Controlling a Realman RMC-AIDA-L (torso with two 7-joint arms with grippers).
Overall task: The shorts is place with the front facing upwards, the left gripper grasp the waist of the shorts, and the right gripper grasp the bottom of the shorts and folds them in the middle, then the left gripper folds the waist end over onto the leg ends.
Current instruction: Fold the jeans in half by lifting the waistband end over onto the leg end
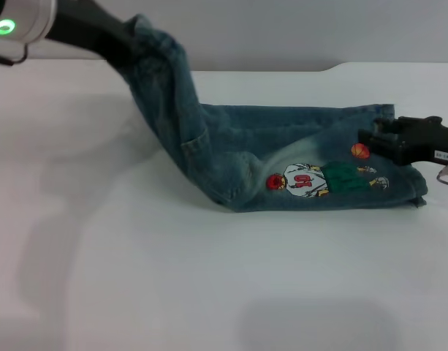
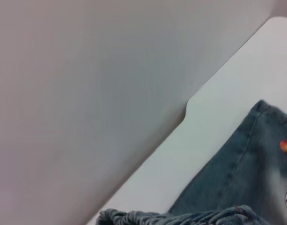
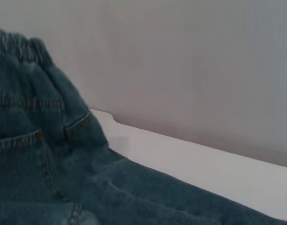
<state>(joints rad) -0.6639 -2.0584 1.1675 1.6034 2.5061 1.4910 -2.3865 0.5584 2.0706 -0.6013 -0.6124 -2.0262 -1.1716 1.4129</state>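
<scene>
- A pair of blue-green washed denim shorts point(image 1: 282, 157) lies on a plain white bench point(image 1: 172, 278), folded lengthwise so the 2 legs are stacked and the side with the cartoon basketball-player print point(image 1: 311, 179) faces up.
- The leg part of the shorts rests flat on the bench, running toward the robot's right, with the straight stitched leg ends point(image 1: 412, 172) at the far right.
- The waist end point(image 1: 154, 40), with its gathered elastic band, is lifted clear of the bench at the upper left, so the denim slopes down from there to the flat part.
- The left hand point(image 1: 125, 40), a black clamp on a white arm with a small green light point(image 1: 3, 28), is up at the raised waist end; its fingers are buried in the cloth, which hangs from it, so it appears pinched on the waistband.
- The right hand point(image 1: 388, 139), a black blocky clamp, sits low at the leg ends, touching the denim near the print; whether its jaws are spread or pressed together cannot be told.
- The left wrist view shows the ruffled waistband point(image 2: 134, 218) close to the camera, with the denim leg point(image 2: 241, 173) lying on the bench beyond it.
- The right wrist view shows the lifted waistband point(image 3: 21, 47) and a stitched pocket point(image 3: 21, 154) rising above the flat denim.
- A pale grey wall point(image 1: 282, 29) stands behind the bench.
</scene>
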